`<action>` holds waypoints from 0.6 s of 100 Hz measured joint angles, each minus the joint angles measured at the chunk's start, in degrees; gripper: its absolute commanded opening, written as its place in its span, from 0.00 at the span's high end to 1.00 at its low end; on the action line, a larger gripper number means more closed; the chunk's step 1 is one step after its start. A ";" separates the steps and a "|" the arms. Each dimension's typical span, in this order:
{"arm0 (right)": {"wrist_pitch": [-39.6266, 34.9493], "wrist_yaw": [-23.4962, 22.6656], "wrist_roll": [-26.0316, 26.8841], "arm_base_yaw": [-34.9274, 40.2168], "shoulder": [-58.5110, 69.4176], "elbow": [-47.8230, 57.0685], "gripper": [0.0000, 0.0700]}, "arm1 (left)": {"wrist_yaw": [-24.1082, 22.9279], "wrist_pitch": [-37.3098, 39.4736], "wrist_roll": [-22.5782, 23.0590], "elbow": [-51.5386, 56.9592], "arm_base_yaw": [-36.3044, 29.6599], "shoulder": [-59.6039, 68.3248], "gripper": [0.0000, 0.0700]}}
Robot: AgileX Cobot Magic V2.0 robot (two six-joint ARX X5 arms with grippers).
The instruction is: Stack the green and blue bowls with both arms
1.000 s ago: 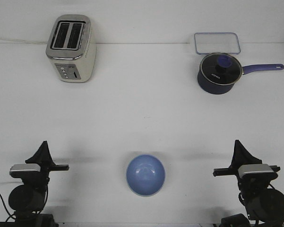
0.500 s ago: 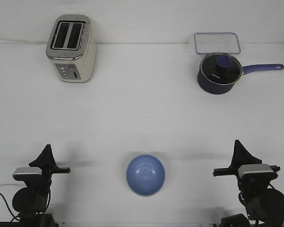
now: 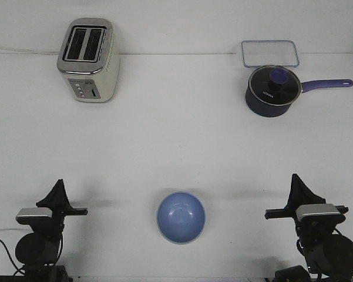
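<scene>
The periwinkle blue bowl (image 3: 181, 217) sits upright on the white table near the front edge, midway between the arms. No pale mint green bowl shows as a separate thing; I cannot tell whether it lies under the blue one. My left gripper (image 3: 59, 187) is low at the front left, well to the left of the bowl, with its fingers together and empty. My right gripper (image 3: 295, 181) is low at the front right, equally far from the bowl, with its fingers together and empty.
A silver toaster (image 3: 87, 60) stands at the back left. A dark navy lidded saucepan (image 3: 271, 89) with a long handle stands at the back right, with a clear rectangular lid or tray (image 3: 270, 53) behind it.
The left arm sank a little and shifted slightly right a second ago, then stayed still. The right arm and the blue bowl have not moved.
</scene>
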 measured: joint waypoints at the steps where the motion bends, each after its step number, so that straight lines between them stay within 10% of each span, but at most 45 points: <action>1: 0.00 0.00 0.00 0.00 0.00 0.00 1.00 | 0.00 0.00 0.00 0.00 0.00 0.00 0.98; 60: 10.45 -4.28 -11.04 -12.98 -6.69 -17.40 1.00 | 0.00 0.00 0.00 0.00 0.00 0.00 0.98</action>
